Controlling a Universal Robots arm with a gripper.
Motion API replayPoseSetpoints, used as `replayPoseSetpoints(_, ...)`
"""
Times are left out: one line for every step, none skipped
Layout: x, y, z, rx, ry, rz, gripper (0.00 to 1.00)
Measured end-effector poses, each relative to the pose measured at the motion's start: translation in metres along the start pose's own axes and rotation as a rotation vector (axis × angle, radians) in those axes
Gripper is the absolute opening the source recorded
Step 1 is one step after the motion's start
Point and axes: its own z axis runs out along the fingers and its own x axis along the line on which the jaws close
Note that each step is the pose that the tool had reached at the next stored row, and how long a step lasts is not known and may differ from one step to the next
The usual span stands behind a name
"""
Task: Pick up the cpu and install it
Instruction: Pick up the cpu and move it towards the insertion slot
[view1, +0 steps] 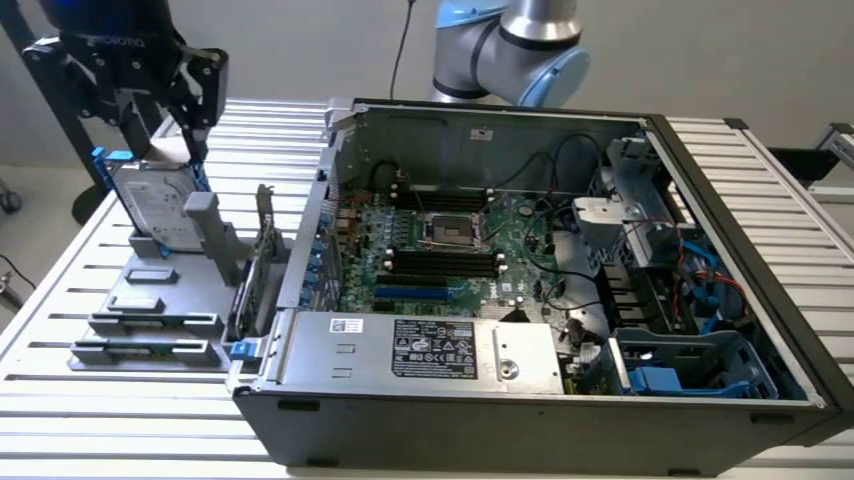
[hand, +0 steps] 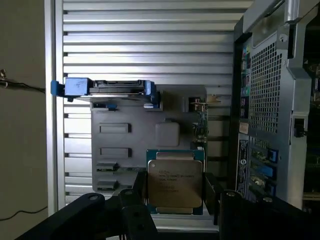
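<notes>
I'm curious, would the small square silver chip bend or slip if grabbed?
The small square silver chip looks metal-topped and flat, so probably stiff. It is thin and small, so likely light. Its smooth top could be slippery.

Plain pale wall (view1: 307, 50) stood behind the bench, unmarked. One thin black cable (view1: 403, 45) hung down against it. The table (view1: 120, 420) was topped with ribbed silver metal slats. Beige floor (hand: 22, 150) showed beside the table edge, with a thin dark cord (hand: 22, 215) lying on it. Light was soft and even, without hard shadows.
</notes>
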Motion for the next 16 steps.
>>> replayPoseSetpoints(-0.005, 0.0, -0.0009, -0.0002, 0.0001, 0.0, 0.55)
replayPoseSetpoints(-0.009, 0.0001, -0.0015, -0.0003, 0.0001, 0.0, 0.55)
replayPoseSetpoints(-0.013, 0.0001, -0.002, -0.0005, 0.0002, 0.0, 0.55)
replayPoseSetpoints(-0.018, 0.0002, -0.0025, -0.0005, 0.0003, 0.0, 0.55)
replayPoseSetpoints(-0.023, 0.0001, -0.0029, -0.0004, 0.0005, 0.0, 0.55)
replayPoseSetpoints(-0.027, 0.0002, -0.0032, -0.0005, 0.0004, 0.0, 0.55)
replayPoseSetpoints(-0.032, 0.0002, -0.0034, -0.0005, 0.0005, 0.0, 0.55)
replayPoseSetpoints(-0.036, 0.0002, -0.0036, -0.0006, 0.0005, 0.0, 0.55)
replayPoseSetpoints(-0.041, 0.0003, -0.0038, -0.0006, 0.0005, 0.0, 0.55)
replayPoseSetpoints(-0.045, 0.0002, -0.004, -0.0005, 0.0006, 0.0, 0.55)
replayPoseSetpoints(-0.05, 0.0002, -0.0042, -0.0004, 0.0007, 0.0, 0.55)
replayPoseSetpoints(-0.054, 0.0003, -0.0044, -0.0005, 0.0006, 0.0, 0.55)
replayPoseSetpoints(-0.059, 0.0003, -0.0045, -0.0005, 0.0006, 0.0, 0.55)
replayPoseSetpoints(-0.064, 0.0003, -0.0047, -0.0006, 0.0006, 0.0, 0.55)
replayPoseSetpoints(-0.068, 0.0003, -0.0049, -0.0005, 0.0007, 0.0, 0.55)
replayPoseSetpoints(-0.073, 0.0003, -0.0051, -0.0005, 0.0007, 0.0, 0.55)
